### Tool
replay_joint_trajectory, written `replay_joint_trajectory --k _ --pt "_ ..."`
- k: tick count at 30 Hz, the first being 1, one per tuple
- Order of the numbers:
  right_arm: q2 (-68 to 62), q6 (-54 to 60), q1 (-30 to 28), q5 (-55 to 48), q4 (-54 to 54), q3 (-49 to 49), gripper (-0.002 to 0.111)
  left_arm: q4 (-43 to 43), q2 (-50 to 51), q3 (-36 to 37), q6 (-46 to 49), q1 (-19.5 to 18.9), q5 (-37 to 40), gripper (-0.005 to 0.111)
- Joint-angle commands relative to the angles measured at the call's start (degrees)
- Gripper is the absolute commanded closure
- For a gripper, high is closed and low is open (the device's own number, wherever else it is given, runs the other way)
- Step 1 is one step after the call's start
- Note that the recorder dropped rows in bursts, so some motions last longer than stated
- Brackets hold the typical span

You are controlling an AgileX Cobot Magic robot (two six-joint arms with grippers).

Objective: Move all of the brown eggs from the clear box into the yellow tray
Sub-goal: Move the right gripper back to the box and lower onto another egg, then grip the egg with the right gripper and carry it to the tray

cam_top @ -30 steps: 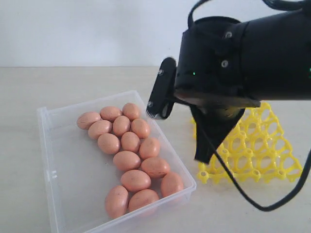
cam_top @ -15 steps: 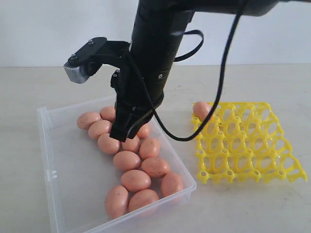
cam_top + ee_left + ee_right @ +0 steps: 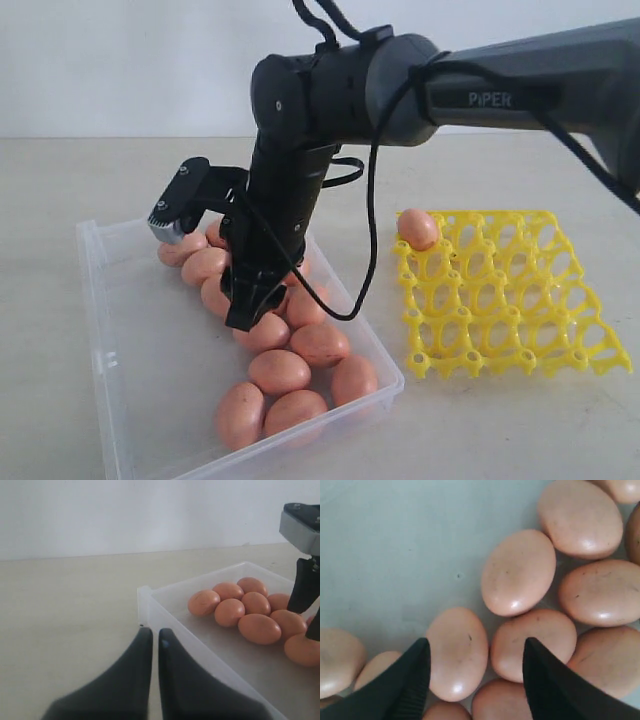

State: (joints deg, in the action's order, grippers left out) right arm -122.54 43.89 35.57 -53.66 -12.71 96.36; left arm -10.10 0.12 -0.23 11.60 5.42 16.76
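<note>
Several brown eggs [image 3: 280, 370] lie in a cluster in the clear box [image 3: 98, 330]. One brown egg [image 3: 418, 228] sits in the far-left corner cup of the yellow tray [image 3: 520, 300]. My right gripper [image 3: 252, 303] reaches across into the box and hovers low over the middle of the cluster. In the right wrist view it [image 3: 475, 647] is open, its fingers straddling two eggs [image 3: 457, 652] side by side without holding either. My left gripper [image 3: 154, 631] is shut and empty, just outside the box's near corner [image 3: 143, 591]; the exterior view does not show it.
The box stands at the left of the pale table [image 3: 480, 430] and the tray at the right, a narrow gap between them. The right arm [image 3: 340, 90] and its cable [image 3: 365, 250] arch over the box's far right side.
My right arm has swung from above the tray to the box and come down onto the eggs. Its jaws have opened. An egg now shows in the tray's corner cup.
</note>
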Motion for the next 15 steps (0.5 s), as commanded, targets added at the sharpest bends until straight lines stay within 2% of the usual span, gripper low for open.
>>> replay_joint_trajectory --k 1,15 --pt "-1.3 -0.5 -0.1 0.8 0.4 0.3 0.06 0.1 -0.1 0.2 0.0 0.3 -0.5 0.103" --pt "-4.4 -4.8 -0.1 -2.7 0.2 0.3 0.06 0.1 -0.1 0.2 0.0 0.3 -0.5 0.103"
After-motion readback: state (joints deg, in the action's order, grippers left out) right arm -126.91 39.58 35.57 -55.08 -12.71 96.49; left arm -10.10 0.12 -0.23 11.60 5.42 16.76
